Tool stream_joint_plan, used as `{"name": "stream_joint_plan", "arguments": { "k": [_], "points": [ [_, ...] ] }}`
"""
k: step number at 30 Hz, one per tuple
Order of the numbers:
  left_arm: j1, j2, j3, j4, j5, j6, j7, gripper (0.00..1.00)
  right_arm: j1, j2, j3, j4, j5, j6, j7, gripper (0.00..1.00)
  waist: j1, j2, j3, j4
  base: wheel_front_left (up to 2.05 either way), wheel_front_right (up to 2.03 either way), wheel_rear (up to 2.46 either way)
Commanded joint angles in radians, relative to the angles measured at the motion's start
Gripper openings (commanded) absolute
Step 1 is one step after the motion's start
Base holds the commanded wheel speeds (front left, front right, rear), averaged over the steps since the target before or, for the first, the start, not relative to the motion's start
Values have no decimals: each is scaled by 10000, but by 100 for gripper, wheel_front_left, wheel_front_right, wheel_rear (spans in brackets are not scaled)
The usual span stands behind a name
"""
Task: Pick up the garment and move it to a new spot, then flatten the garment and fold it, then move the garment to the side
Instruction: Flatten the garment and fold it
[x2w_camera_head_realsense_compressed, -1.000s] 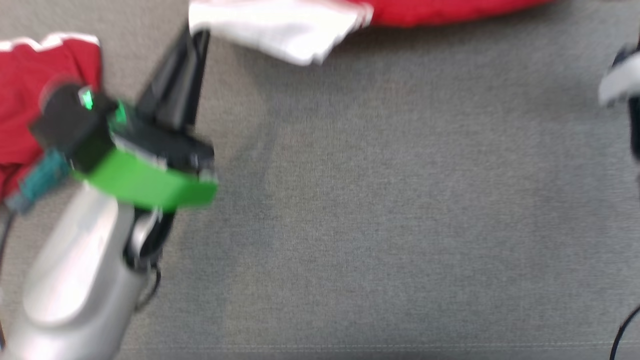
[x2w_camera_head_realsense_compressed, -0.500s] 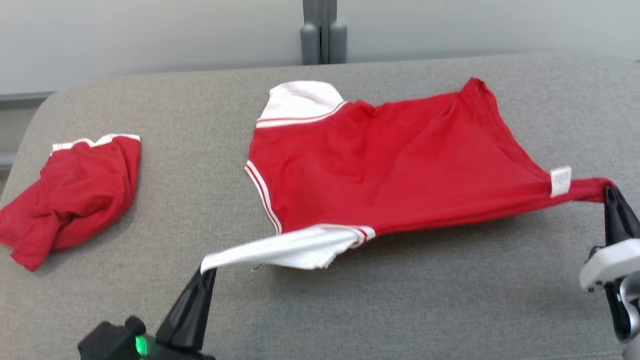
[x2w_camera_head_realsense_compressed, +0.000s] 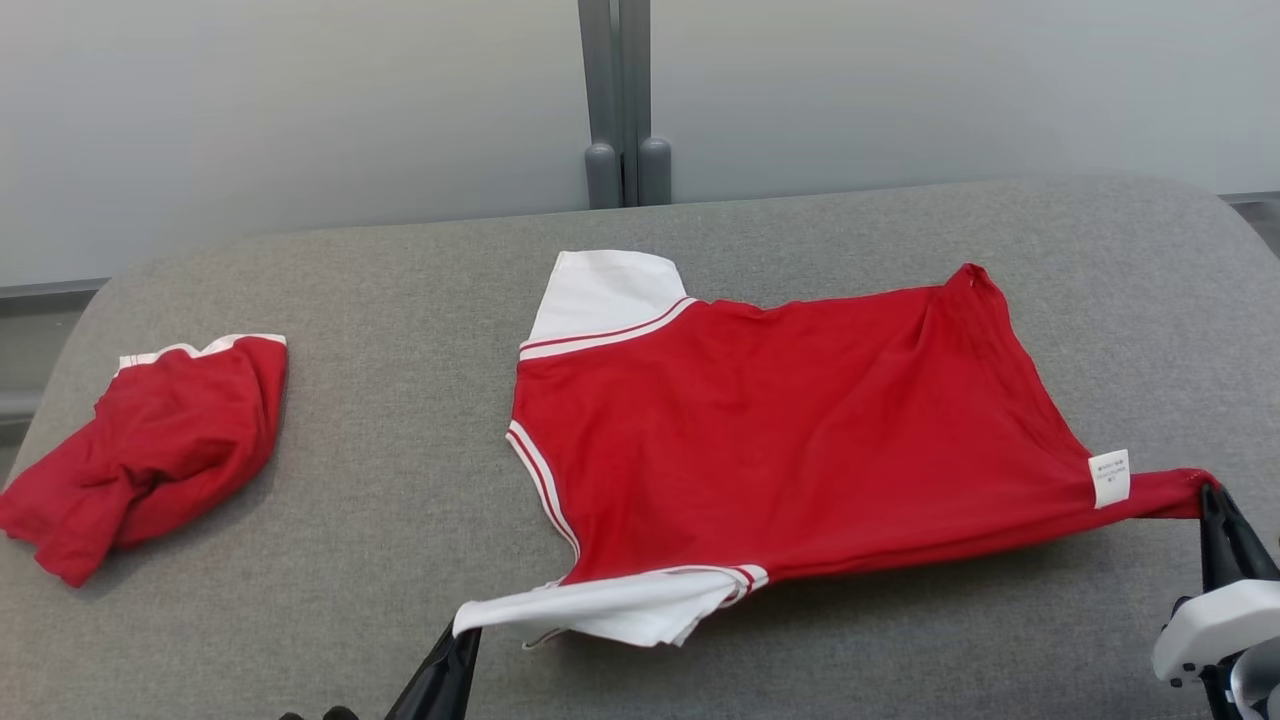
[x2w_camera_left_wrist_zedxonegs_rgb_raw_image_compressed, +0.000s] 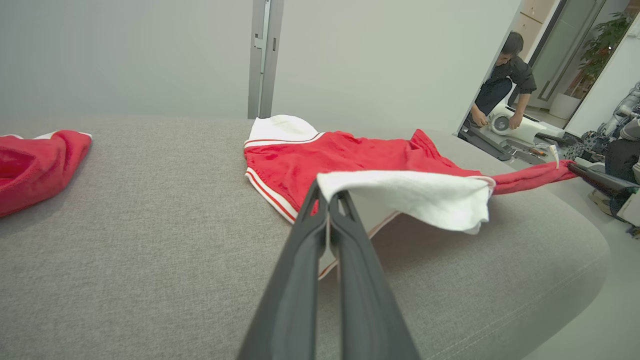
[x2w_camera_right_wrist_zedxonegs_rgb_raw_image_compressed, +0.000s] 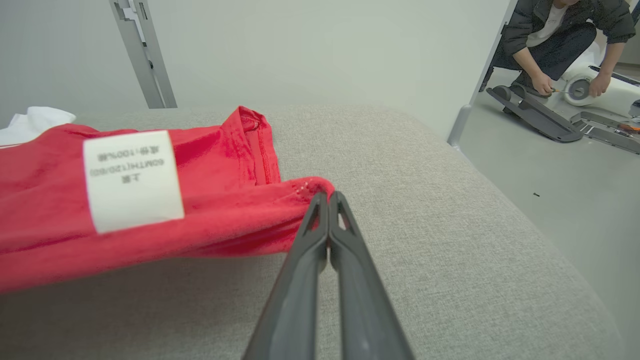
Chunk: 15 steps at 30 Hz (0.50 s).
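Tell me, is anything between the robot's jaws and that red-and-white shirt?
Nothing visible. The left gripper is shut on the white sleeve of the shirt, the right gripper on its red corner. The crumpled red garment lies apart, at the left.

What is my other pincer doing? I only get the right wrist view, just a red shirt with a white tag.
Observer: Your left pincer is shut on the white sleeve of the red shirt, holding it above the grey cushion.
Operator: Is there any more clothing around?
Observer: Yes, a crumpled red garment lies on the cushion, apart from the shirt, on the robot's left.
Operator: Is the shirt spread out?
Observer: Partly. Its near edge is stretched from that sleeve to the right pincer, and its far side rests on the cushion.
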Motion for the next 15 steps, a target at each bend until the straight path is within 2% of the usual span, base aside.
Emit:
{"name": "stream_joint_plan", "arguments": {
  "k": [1,9,15],
  "points": [
    [-358,-8,-51,241,124,-60,45,0,-167,2,77,184,-94,-20,-27,0,1,-1,8,-9,0,0,0],
    [-2873,-484,-661,2279,919,-347,279,0,-1534,-13,591,1833,-342,-18,-29,0,1,-1,714,112,0,0,0],
    [-4818,-852,-742,3649,1598,-379,111,0,-2773,-43,654,2307,-589,-18,-28,0,1,-1,1635,215,0,0,0]
  ]
}}
